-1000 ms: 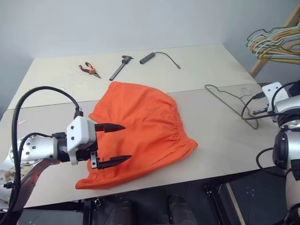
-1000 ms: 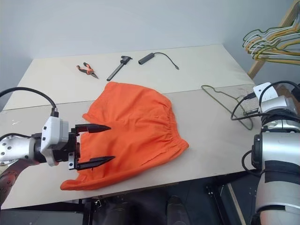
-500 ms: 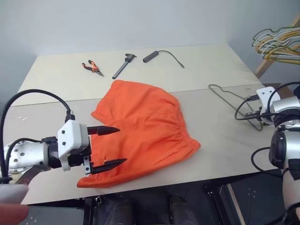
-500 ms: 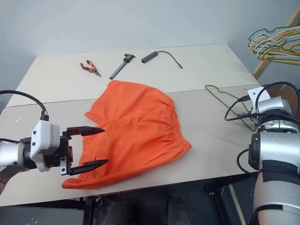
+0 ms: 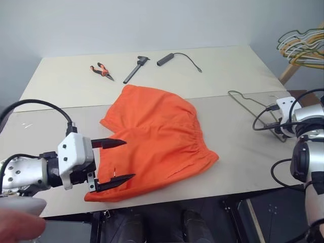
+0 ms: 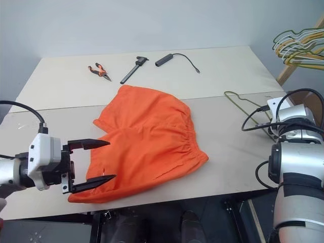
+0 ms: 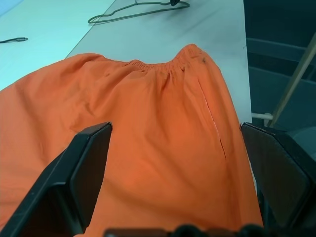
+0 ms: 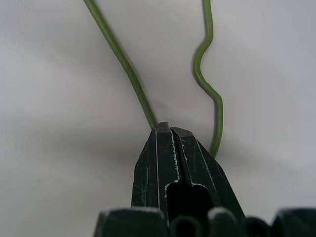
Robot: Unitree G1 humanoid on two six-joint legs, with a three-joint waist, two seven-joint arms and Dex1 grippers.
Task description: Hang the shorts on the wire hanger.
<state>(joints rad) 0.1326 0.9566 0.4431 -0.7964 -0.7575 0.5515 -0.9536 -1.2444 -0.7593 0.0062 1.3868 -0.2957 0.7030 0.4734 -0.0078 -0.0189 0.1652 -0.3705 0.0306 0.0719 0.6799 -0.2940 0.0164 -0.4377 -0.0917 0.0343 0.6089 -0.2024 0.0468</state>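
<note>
The orange shorts lie flat on the middle of the table, with the elastic waistband toward the right. My left gripper hovers open over their near left part, both fingers above the cloth, and it holds nothing. The thin wire hanger lies on the table to the right of the shorts. My right gripper is shut at the hanger's near corner. The hanger's wire runs straight into the closed tips.
Orange-handled pliers, a black tool and a black cable with a cylindrical end lie at the back of the table. A bunch of coloured hangers hangs at the far right. A blurred pale shape sits at the bottom left.
The camera has shifted a little. My left gripper has eased back slightly toward the shorts' near left edge. The shorts, the hanger and both grippers' states are unchanged.
</note>
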